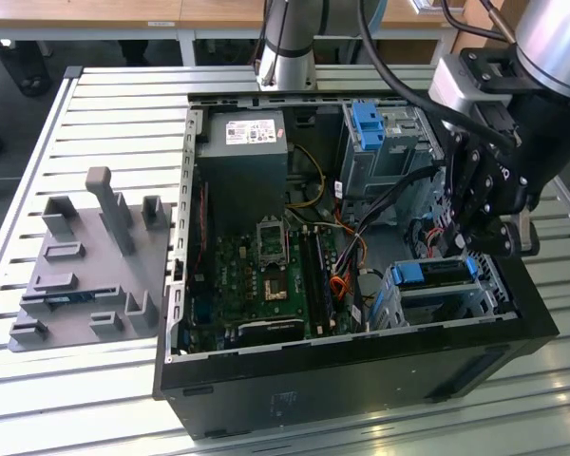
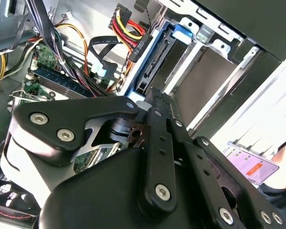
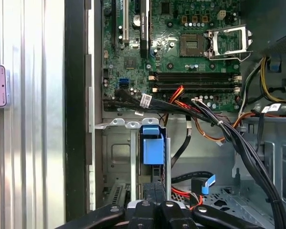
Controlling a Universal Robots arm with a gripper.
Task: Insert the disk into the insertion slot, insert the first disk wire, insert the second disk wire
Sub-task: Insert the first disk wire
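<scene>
Gripper [image 1: 489, 233]: closed, tips together, nothing visible between them. It's parked right at the disk's end.
Disk [image 1: 435, 273]: lying in the slot [image 1: 456, 302], blue carrier between the cage walls, in the case corner toward the exterior view's right.
Step (my guess): seating the disk fully home.
Doing it well: I'd push straight along the slot, centred on the carrier edge so it doesn't cock sideways, and stay off the cables [image 2: 126, 28].
Second wrist view: shows the disk's connector end with a black plug [image 2: 138, 45] just beside it. The exterior view hides that behind the gripper.
Exterior view: gives the whole case [image 1: 361, 370] on the tabletop [image 1: 95, 114].
</scene>
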